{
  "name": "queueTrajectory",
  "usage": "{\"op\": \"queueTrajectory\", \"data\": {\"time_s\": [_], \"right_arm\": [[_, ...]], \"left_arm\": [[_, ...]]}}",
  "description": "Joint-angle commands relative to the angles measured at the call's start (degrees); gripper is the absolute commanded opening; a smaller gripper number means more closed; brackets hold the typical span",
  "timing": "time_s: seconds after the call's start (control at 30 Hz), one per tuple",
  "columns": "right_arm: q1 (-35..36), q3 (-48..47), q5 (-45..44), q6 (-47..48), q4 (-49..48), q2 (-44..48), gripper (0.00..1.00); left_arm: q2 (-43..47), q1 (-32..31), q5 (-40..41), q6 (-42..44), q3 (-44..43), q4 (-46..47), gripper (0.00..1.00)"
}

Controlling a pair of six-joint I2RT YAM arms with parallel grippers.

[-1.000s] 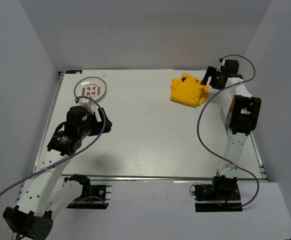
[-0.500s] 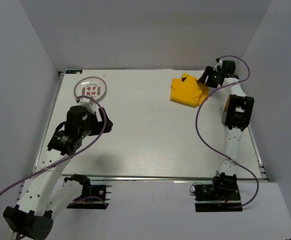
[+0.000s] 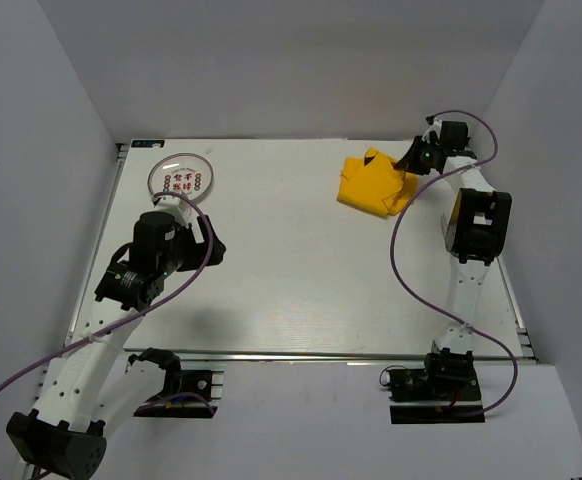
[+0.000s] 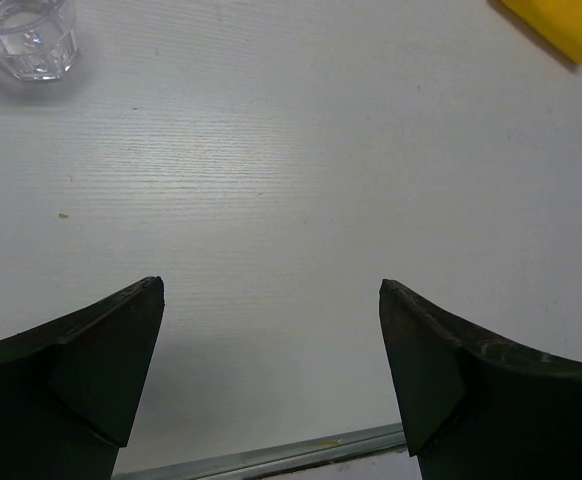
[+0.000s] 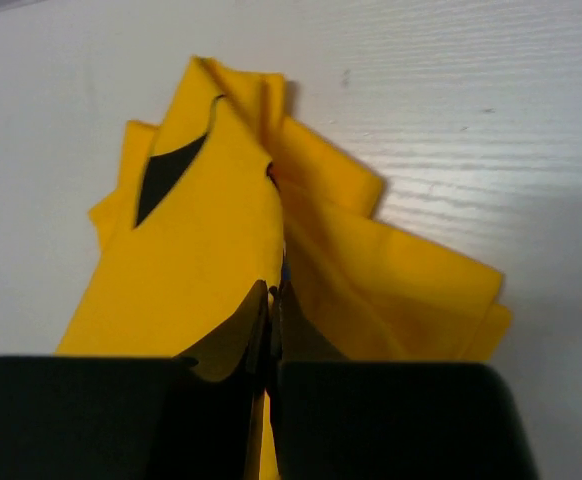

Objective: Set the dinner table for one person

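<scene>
The dinner table (image 3: 301,290) is a wide white tabletop with a metal rail along its edges. A crumpled yellow cloth mat (image 3: 374,184) lies at its far right. My right gripper (image 3: 409,163) is at the mat's right edge. In the right wrist view its jaws (image 5: 274,290) are pressed together with a fold of the yellow cloth (image 5: 191,250) pinched between them. My left gripper (image 4: 271,284) hangs open over bare tabletop (image 4: 271,150) on the left side, holding nothing.
A clear glass plate (image 3: 179,178) with red markings sits at the far left corner, just beyond my left arm. A small clear drinking glass (image 4: 26,35) shows in the left wrist view, top left. Grey walls enclose the table on three sides.
My right gripper has gone from open to shut on the yellow cloth's edge, and the mat has shifted slightly. The left arm has not moved.
</scene>
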State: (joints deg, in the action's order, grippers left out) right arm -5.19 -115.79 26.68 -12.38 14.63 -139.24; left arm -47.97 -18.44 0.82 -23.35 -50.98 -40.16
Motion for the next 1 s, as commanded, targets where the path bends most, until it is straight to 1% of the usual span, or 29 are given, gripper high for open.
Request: {"op": "queueTrajectory", "data": {"time_s": [0.0,0.03,0.07,0.1,0.13,0.17,0.2,0.23,0.27,0.33,0.37,0.4,0.43,0.47,0.5,0.53,0.57,0.6,0.63,0.67,0.7,0.73,0.77,0.8,0.87,0.9,0.93,0.97], "right_arm": [[2.11,4.67,4.95,0.70,-5.05,11.78,0.00],[2.81,7.13,5.92,0.34,-6.10,15.80,0.00],[3.17,12.90,7.24,-0.62,-8.54,18.28,0.00],[4.30,16.00,8.99,-1.23,-9.96,20.39,0.00],[4.75,19.51,9.79,-2.63,-13.72,25.54,0.00],[6.67,26.68,11.19,-3.43,-16.45,28.29,0.00],[7.29,29.89,11.90,-3.96,-18.04,32.58,0.00],[7.91,32.79,12.95,-4.49,-20.41,34.54,0.00],[8.44,38.47,14.62,-5.45,-21.39,36.56,0.00],[11.60,45.00,16.03,-6.68,-24.28,42.28,0.00],[13.17,53.65,15.78,-9.13,-29.96,44.30,0.00],[14.93,58.26,15.86,-10.72,-33.84,48.58,0.00],[16.51,62.66,16.56,-12.39,-37.36,50.36,0.05],[17.14,71.05,17.17,-15.19,-43.49,52.38,0.13],[18.28,74.97,17.62,-16.35,-45.98,56.58,0.22],[19.50,78.75,19.53,-17.49,-48.79,58.80,0.37],[20.04,85.31,20.69,-18.98,-52.56,63.52,0.49],[21.26,87.99,21.83,-19.34,-53.56,66.09,0.80],[21.62,90.19,22.80,-19.69,-53.57,68.64,0.89],[21.71,92.21,23.15,-19.35,-52.18,74.49,0.89],[21.63,94.76,22.90,-18.65,-49.90,77.86,0.89],[21.45,95.22,19.76,-17.95,-46.92,81.11,0.89],[21.45,94.96,15.03,-15.68,-40.10,86.97,0.89],[21.45,94.35,12.72,-14.44,-36.73,89.38,0.89],[21.19,93.03,9.12,-13.55,-32.49,92.99,0.89],[21.27,91.98,5.79,-13.28,-30.04,93.10,0.89],[21.36,89.79,-3.21,-14.67,-24.53,92.49,0.89],[21.28,88.47,-7.21,-15.99,-21.69,89.61,0.89]], "left_arm": [[1.12,0.33,-0.73,0.33,0.36,0.88,0.98],[1.55,0.33,-0.73,0.33,0.36,0.88,0.98],[1.65,0.33,-0.64,0.33,0.36,0.79,0.98],[1.73,0.33,-0.47,0.33,0.44,0.87,0.98],[1.82,0.33,-0.38,0.24,0.44,0.88,0.98],[1.74,0.33,-0.03,0.15,0.36,0.88,0.98],[1.56,0.33,0.15,0.06,0.36,0.70,0.98],[1.21,0.33,0.32,-0.02,0.27,0.44,0.98],[1.03,0.33,0.67,-0.02,0.18,0.35,0.98],[0.51,0.33,1.02,-0.37,0.09,0.26,0.98],[0.33,0.33,1.37,-0.38,0.01,0.17,0.98],[0.33,0.33,1.46,-0.38,0.00,0.00,0.98],[0.15,0.33,1.55,-0.55,0.00,0.00,0.98],[0.24,0.33,1.90,-0.64,-0.08,-0.09,0.98],[0.24,0.33,1.99,-0.55,-0.08,-0.18,0.98],[0.24,0.33,2.17,-0.81,-0.08,-0.18,0.98],[0.24,0.33,2.34,-0.82,-0.08,-0.35,0.98],[0.15,0.33,2.61,-0.99,-0.17,-0.36,0.98],[-0.02,0.33,2.70,-1.08,-0.26,-0.44,0.98],[-0.28,0.33,2.87,-1.25,-0.26,-0.36,0.98],[-0.63,0.33,2.87,-1.34,-0.35,-0.36,0.98],[-1.16,0.33,3.13,-1.60,-0.69,-0.44,0.98],[-2.21,0.33,2.61,-2.04,-0.44,-0.01,0.98],[-2.92,0.33,1.83,-2.48,-0.17,0.78,0.98],[-4.85,0.33,-0.63,-3.71,0.00,2.97,0.98],[-7.73,-0.19,-2.82,-4.41,0.00,3.68,0.98],[-9.50,-0.20,-6.58,-6.16,-0.17,4.38,0.98],[-11.26,-0.20,-8.80,-6.79,-0.52,6.65,0.98]]}}
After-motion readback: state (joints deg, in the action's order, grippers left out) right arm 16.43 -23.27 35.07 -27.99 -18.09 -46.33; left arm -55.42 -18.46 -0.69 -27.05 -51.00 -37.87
